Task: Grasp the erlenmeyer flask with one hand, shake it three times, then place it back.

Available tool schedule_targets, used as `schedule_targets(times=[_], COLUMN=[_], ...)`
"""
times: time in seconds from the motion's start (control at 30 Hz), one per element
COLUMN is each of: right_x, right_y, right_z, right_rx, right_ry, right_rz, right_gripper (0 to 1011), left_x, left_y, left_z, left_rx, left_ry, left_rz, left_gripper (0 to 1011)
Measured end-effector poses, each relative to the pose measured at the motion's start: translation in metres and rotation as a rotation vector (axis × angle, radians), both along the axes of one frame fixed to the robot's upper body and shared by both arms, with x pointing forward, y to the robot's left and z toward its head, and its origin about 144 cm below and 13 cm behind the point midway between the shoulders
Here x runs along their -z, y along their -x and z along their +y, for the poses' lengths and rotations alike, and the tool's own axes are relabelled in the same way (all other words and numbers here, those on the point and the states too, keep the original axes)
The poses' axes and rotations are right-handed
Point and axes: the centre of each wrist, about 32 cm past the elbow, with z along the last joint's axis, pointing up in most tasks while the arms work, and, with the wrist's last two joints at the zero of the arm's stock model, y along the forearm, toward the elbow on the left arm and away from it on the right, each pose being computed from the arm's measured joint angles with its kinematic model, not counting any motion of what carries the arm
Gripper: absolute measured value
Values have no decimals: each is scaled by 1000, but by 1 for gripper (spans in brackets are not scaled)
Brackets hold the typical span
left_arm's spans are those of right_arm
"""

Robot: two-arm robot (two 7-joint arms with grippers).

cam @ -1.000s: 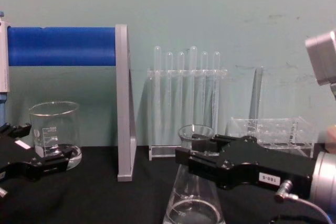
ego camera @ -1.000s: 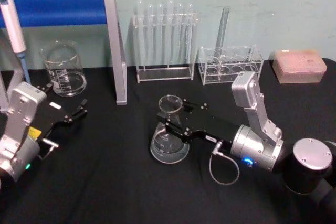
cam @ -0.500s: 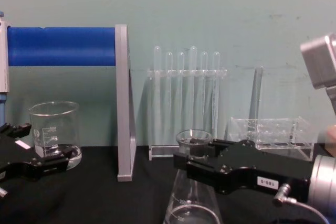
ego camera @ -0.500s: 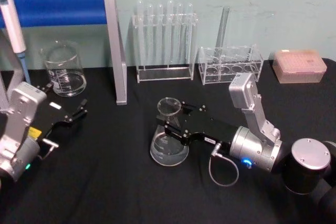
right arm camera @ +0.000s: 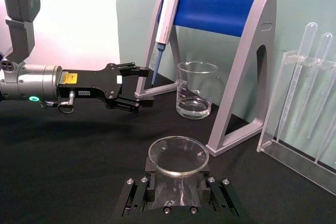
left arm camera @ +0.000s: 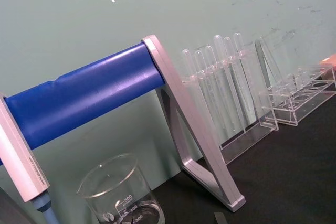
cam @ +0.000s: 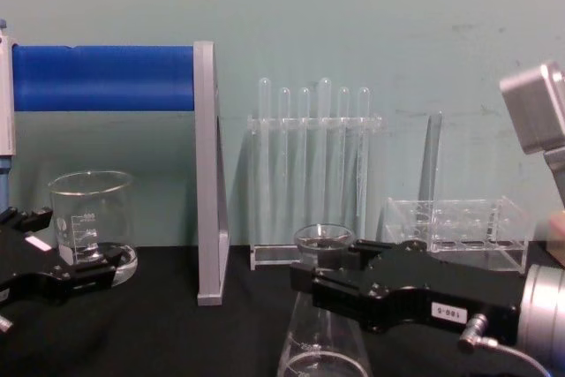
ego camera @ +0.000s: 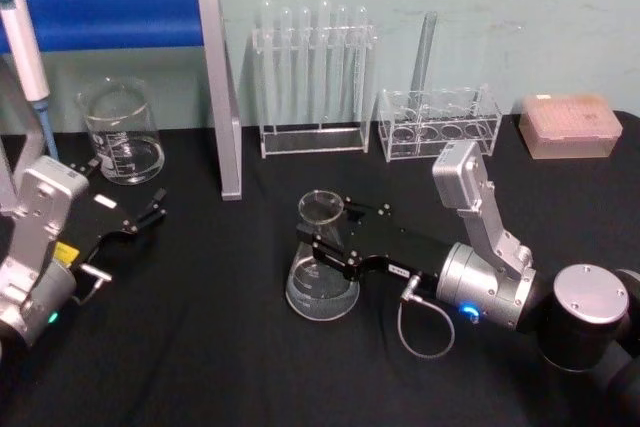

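The erlenmeyer flask point(ego camera: 322, 285) is clear glass with a little liquid and is upright at the middle of the black table. My right gripper point(ego camera: 325, 233) reaches in from the right and is shut on its neck, just below the flared rim. From the chest view the flask point(cam: 322, 349) widens below the black right gripper point(cam: 322, 267). The right wrist view looks down into the flask's round rim point(right arm camera: 178, 156), held between the fingers of the right gripper point(right arm camera: 178, 192). I cannot tell whether the flask's base touches the table. My left gripper point(ego camera: 150, 213) rests open at the left, apart from the flask.
A glass beaker point(ego camera: 122, 133) stands at the back left under a blue-barred pipette stand point(ego camera: 112, 13) with a pipette point(ego camera: 25, 43). A test tube rack point(ego camera: 312, 79), a low clear rack point(ego camera: 440, 123) and a pink tip box point(ego camera: 570, 125) line the back.
My right gripper and the flask have come down and shifted slightly left over the last second. The left arm has not moved.
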Motion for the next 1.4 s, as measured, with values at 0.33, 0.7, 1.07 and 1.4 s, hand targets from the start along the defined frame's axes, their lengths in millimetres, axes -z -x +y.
schedule_targets(times=[0.33, 0.7, 1.07, 1.4], right_x=[0, 0, 0, 0], right_y=[1, 1, 1, 1], right_z=[0, 0, 0, 0], right_rx=[-2, -4, -3, -1], right_ry=[7, 10, 10, 11], right_rz=[2, 2, 3, 4], right_gripper=[449, 449, 449, 466], left_x=[0, 0, 0, 0], left_y=[0, 0, 0, 0], left_z=[0, 0, 0, 0], left_rx=[0, 0, 0, 0], left_ry=[0, 0, 0, 0], left_rz=[0, 0, 0, 0], left_gripper=[1001, 1001, 1001, 1001])
